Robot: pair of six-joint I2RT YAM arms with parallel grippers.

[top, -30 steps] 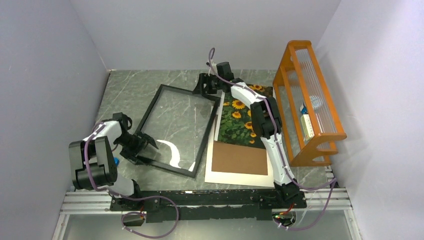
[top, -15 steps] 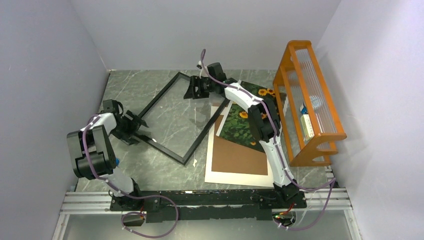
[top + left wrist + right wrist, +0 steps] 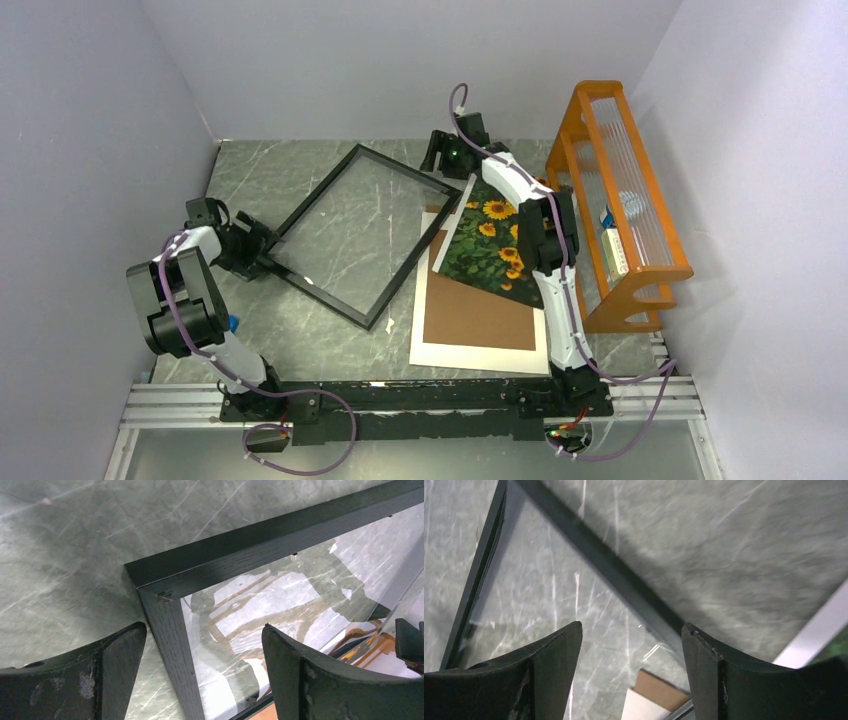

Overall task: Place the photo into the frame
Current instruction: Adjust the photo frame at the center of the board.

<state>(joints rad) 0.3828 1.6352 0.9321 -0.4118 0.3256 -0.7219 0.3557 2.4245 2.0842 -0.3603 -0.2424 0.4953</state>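
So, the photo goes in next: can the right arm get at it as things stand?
Probably yes. Nothing lies on the photo, which sits beside the frame under the right arm, and the right gripper hovers open and empty past it. The frame's corner crowds one edge, though.

photo [image 3: 480,250]: part hidden behind right arm [image 3: 545,240] | frame [image 3: 614,574]: sharp, uncropped

No legible text, label, brand, number or sign in any view. Photo [image 3: 483,248]: sunflowers only, no caption; frame [image 3: 330,300]: plain black. Pale items [image 3: 613,250] inside the orange rack [image 3: 597,90] are too small to read.
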